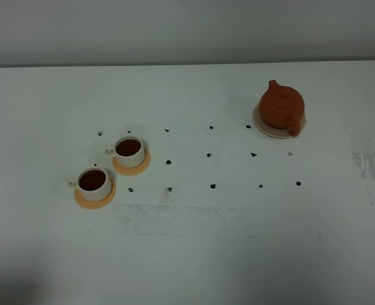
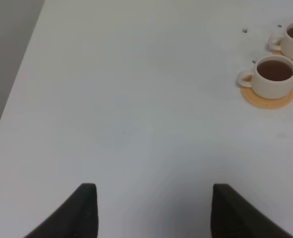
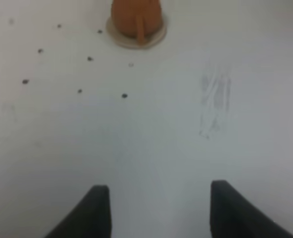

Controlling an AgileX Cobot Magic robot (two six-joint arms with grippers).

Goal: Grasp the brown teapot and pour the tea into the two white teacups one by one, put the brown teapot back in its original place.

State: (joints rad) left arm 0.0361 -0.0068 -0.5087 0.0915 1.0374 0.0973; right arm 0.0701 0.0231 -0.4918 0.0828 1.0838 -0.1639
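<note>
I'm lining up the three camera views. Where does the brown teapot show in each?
Exterior high: brown teapot at upper right, on its beige coaster.
Left wrist: not in view; only the two teacups.
Right wrist: at the top edge, handle toward the camera.
Shared landmark: the coaster.

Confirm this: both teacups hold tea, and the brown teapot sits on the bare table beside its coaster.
One thing is wrong. The brown teapot sits on its beige coaster, not beside it, as the exterior high view shows. Both teacups do hold tea.
</note>
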